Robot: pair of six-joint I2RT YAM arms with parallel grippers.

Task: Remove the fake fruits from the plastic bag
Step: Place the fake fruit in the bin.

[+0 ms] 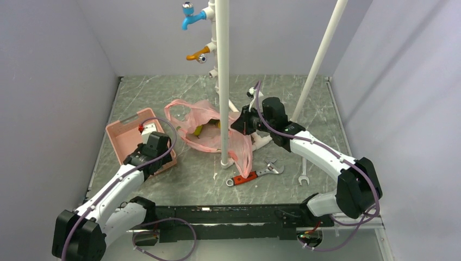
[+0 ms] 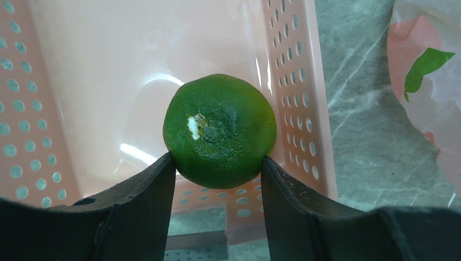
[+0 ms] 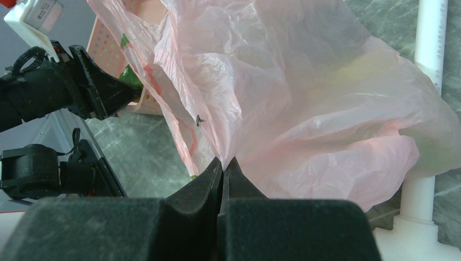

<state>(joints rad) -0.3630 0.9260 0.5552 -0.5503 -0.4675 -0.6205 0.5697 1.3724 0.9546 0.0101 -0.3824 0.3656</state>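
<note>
A grey marbled table [image 1: 304, 92] is enclosed by pale walls [image 1: 54, 65]. A green fruit [image 2: 219, 125] is clamped by the left gripper [image 2: 217, 163]. The plastic bag [image 3: 304, 98], yellow fruit showing inside, is pinched by the right gripper [image 3: 223, 166].

I work in a robot test cell, a lab booth rather than any lived-in room. Plain pale walls [image 1: 49, 81] box in a marble-patterned table [image 1: 163, 89] on three sides. Both my arms are bolted to a black rail [image 1: 234, 215] at its near edge, with purple cables [image 1: 174, 138] looping off them. Upright white pipes [image 1: 222, 81] carry a blue tap [image 1: 190, 16] and an orange tap [image 1: 197, 55] (toy-bright, both). A perforated pink basket [image 1: 122, 142], a plastic bag [image 1: 206, 144], a red-handled wrench [image 1: 255, 174] and a spanner [image 1: 304, 174] share the table, an odd mix.
</note>
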